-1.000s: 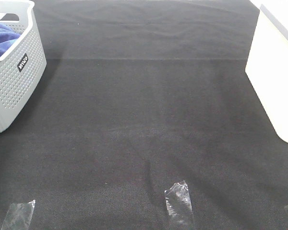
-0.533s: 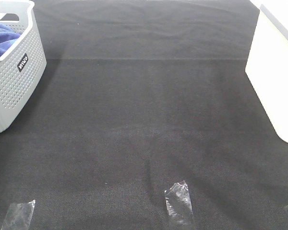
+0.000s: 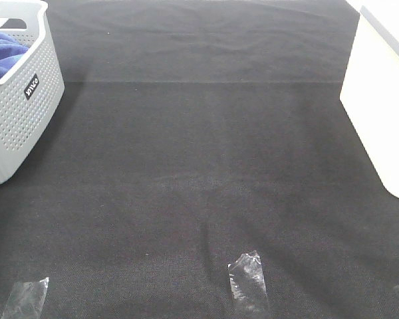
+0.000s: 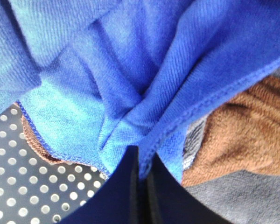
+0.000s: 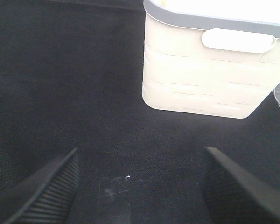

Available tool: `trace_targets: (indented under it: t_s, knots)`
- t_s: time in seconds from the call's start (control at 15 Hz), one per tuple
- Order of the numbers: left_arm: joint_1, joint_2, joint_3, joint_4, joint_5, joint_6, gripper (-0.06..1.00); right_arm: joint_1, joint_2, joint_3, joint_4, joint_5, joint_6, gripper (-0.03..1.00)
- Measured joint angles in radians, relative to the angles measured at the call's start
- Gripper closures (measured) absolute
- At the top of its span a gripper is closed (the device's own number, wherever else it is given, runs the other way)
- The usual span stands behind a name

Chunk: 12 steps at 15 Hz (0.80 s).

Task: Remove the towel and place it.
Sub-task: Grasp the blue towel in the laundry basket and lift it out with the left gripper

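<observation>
The left gripper (image 4: pixel 139 156) is closed, its two dark fingers pressed together on a raised fold of the towel (image 4: pixel 130 70). The blue cloth bunches right at the fingertips and spreads away from them in loose creases, with a stitched hem running off to one side of the tips. Beneath the towel, just beside the gripper, lies a brown cloth (image 4: pixel 238 135), and a grey cloth (image 4: pixel 252 200) lies against it, closer to the gripper's base. On the other side of the fingers the dotted wall of the basket (image 4: pixel 18 186) shows, with a thin strip of brown edge peeking out from under the towel's hem. So the towel is inside the basket, on top of the other cloths, pinched by the left gripper.

The right gripper (image 5: pixel 142 154) is spread wide and holds nothing; its ribbed fingers hang apart above the black worktop (image 5: pixel 60 93). Below it, between the two fingers, a piece of clear tape (image 5: pixel 114 196) is stuck flat to the worktop. Ahead of this gripper, well apart from it, stands a cream bin (image 5: pixel 200 79) with a grey rim and a handle slot in the wall facing the gripper.

In the high view neither gripper shows; the basket and the bin stand at opposite edges of the worktop, with the blue towel visible over the basket's rim.
</observation>
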Motion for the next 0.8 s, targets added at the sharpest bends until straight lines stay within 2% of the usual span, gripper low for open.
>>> trace_targets:
  t_s: [0.33,0.67,0.8]
  knots:
    - [-0.042,-0.187,-0.001,0.004,0.0,-0.111,0.94,0.0,0.0,0.0,0.0,0.0,0.0,0.24]
    - [-0.108,-0.369,-0.001,0.078,-0.017,-0.252,0.94,0.0,0.0,0.0,0.0,0.0,0.0,0.24]
    - [-0.133,-0.417,-0.001,0.094,-0.026,-0.27,0.94,0.0,0.0,0.0,0.0,0.0,0.0,0.24]
